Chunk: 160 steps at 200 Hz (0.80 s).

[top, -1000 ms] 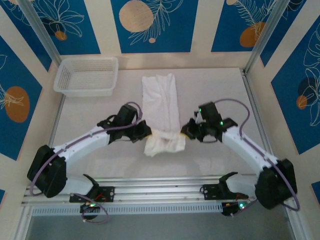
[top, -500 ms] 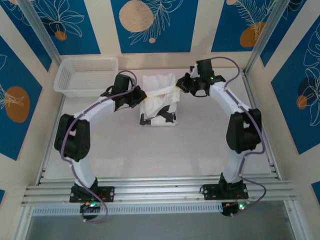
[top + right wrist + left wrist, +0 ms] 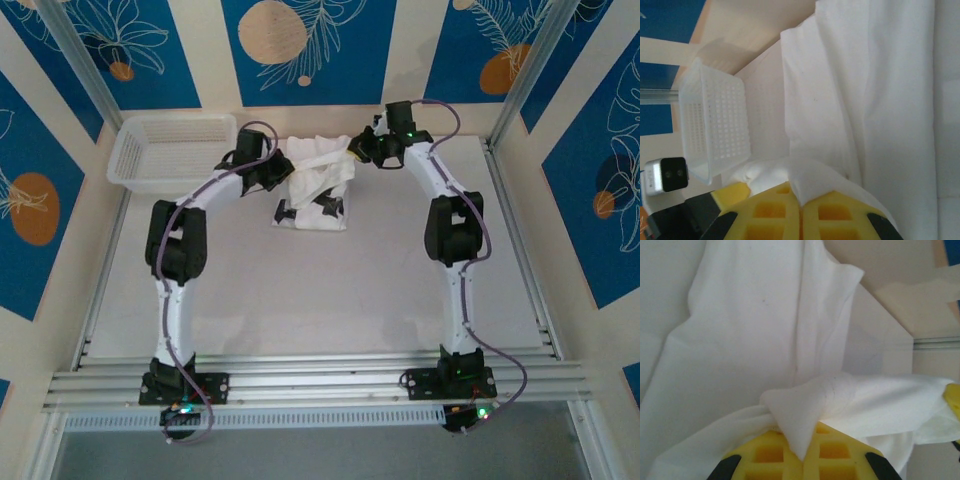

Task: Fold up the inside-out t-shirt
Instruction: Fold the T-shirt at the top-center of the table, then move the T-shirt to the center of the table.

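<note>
As left pincer [image 3: 284, 173] and right pincer [image 3: 356, 151] clamp it, the t-shirt [image 3: 318, 172] stretches between.

Light even and diffuse, from overhead. Bright matte bench [image 3: 300, 300]; soft shadows under both arms. Top view mildly soft, fine detail lost. Wrist views: t-shirt [image 3: 750, 330] near washed out, folds marked by faint grey shading. Clear, close to lens: left tool [image 3: 802, 457], right tool [image 3: 800, 215]. Behind, basket [image 3: 715, 120] sharp.
</note>
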Each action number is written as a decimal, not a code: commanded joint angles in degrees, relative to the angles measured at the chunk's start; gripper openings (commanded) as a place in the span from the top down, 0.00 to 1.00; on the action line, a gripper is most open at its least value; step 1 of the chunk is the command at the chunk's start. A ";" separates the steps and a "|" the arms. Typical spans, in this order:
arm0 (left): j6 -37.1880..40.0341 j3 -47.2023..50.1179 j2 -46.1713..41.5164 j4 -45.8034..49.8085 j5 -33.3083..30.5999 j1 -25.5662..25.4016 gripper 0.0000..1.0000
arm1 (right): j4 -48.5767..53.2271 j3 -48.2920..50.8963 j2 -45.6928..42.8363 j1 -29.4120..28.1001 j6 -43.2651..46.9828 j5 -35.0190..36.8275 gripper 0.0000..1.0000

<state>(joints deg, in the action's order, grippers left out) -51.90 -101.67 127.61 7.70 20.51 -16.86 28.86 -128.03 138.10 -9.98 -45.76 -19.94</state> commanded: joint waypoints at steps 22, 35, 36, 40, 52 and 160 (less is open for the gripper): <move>1.80 -10.61 8.08 0.27 -2.14 1.65 0.88 | 7.64 -22.33 12.56 2.71 0.18 -3.72 0.70; 1.69 -14.36 9.85 1.02 -1.59 1.78 0.76 | 7.14 -26.93 15.03 3.27 -0.87 -5.13 0.49; 1.70 -14.70 9.94 1.10 -1.56 1.76 0.75 | 7.07 -27.15 15.15 3.37 -0.94 -5.20 0.48; 1.84 -15.83 10.31 1.47 -1.42 1.91 0.72 | 6.53 -27.93 15.40 3.65 -1.43 -5.54 0.43; 2.63 -18.09 10.26 2.14 -1.60 1.98 0.66 | 3.46 -28.22 15.21 4.37 -2.87 -7.34 0.27; 11.91 12.68 -14.24 6.87 -4.16 1.33 0.49 | -1.21 22.70 -14.48 1.12 8.92 -4.63 0.31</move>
<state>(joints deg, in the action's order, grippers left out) -42.94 -98.52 117.78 12.25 17.72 -15.18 31.00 -120.31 131.55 -4.29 -42.33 -26.28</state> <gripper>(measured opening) 0.510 0.695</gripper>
